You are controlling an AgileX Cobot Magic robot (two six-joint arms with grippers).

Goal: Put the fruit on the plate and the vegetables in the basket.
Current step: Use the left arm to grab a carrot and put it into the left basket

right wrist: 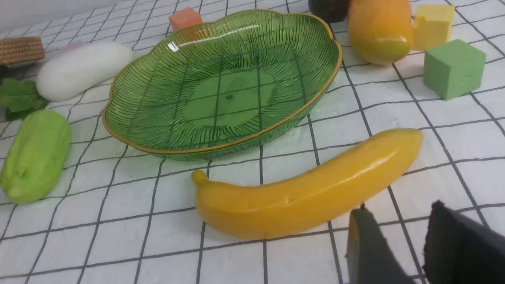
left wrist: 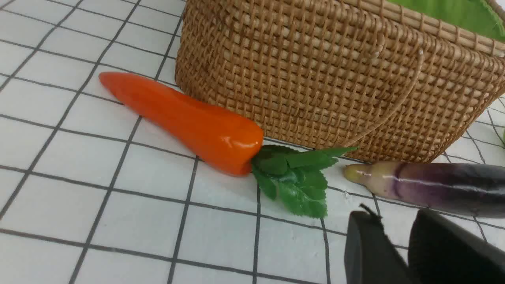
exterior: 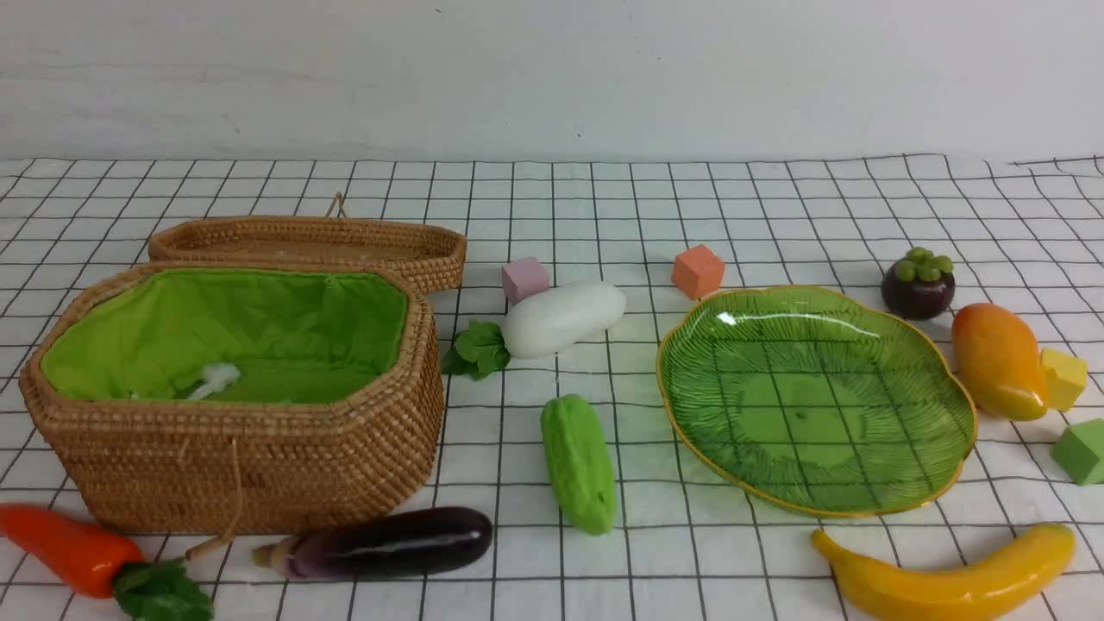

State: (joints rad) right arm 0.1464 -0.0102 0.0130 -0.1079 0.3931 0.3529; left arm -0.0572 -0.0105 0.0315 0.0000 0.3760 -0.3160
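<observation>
In the front view the green leaf plate [exterior: 940, 388] is empty at centre right. The mangosteen [exterior: 918, 283] and mango [exterior: 998, 360] lie beyond its right side, and the banana [exterior: 949, 580] lies in front of it. The lined wicker basket [exterior: 259, 466] stands at the left. The carrot [exterior: 73, 548] and eggplant [exterior: 388, 542] lie in front of it; the radish [exterior: 562, 317] and gourd [exterior: 579, 462] lie between basket and plate. My left gripper [left wrist: 394, 221] is open and empty near the eggplant [left wrist: 434, 187] and carrot [left wrist: 185, 120]. My right gripper [right wrist: 398, 211] is open and empty beside the banana [right wrist: 311, 189].
The flat woven lid [exterior: 310, 246] lies behind the basket. Foam cubes sit around: pink [exterior: 524, 279], orange [exterior: 698, 271], yellow [exterior: 1063, 378] and green [exterior: 1082, 450]. A white wall closes the back of the checked cloth. Neither arm shows in the front view.
</observation>
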